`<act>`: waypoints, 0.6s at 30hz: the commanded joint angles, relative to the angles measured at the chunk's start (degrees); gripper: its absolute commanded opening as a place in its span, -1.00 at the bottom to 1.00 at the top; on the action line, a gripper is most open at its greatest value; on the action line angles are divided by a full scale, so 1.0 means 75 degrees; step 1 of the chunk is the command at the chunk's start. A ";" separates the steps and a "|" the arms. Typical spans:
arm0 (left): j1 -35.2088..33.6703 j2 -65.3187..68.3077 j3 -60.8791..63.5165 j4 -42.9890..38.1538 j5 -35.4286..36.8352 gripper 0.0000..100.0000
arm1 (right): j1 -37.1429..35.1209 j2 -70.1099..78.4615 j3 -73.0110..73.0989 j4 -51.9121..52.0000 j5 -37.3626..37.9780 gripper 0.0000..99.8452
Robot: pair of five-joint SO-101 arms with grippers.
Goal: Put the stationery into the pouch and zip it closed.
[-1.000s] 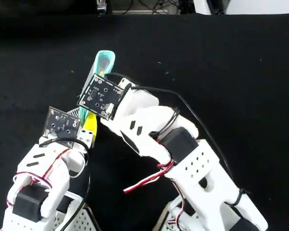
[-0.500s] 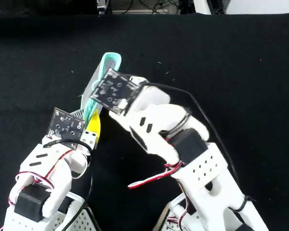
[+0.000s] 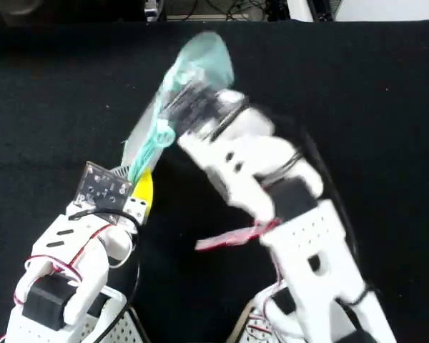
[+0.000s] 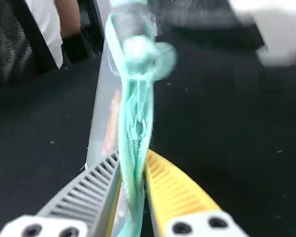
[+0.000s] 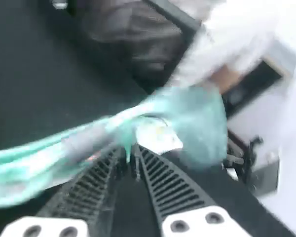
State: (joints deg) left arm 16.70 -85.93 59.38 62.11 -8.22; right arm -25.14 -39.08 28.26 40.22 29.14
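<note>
At left hand (image 4: 133, 160), pouch (image 4: 133, 113) edge clamped

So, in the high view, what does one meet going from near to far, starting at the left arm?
First the left arm's white body → the left pincer → the pouch that it clamps → the far edge of the black table.

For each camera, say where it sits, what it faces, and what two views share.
High view: fixed above the table, looking down; both arms show.
Left wrist view: on the left wrist, facing along the left pincer, clamped on the pouch.
Right wrist view: on the right wrist, facing along the right pincer.
Shared: all three show the pouch.
</note>
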 commanded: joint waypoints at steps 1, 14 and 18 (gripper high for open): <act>0.0041 0.0129 0.0088 0.0211 0.0012 -0.94 | 0.0293 0.0205 -0.0545 -0.0211 0.0023 -0.98; 0.0029 0.0129 0.0100 0.0211 -0.0023 -0.94 | -0.0316 -0.0850 -0.0604 0.1172 -0.1418 -0.65; 0.0029 0.0129 0.0100 0.0223 -0.0023 -0.94 | -0.0668 -0.0791 -0.0639 0.0680 -0.2907 -0.60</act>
State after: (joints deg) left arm 16.88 -85.93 59.30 62.37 -8.22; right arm -28.31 -44.09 26.42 48.04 14.37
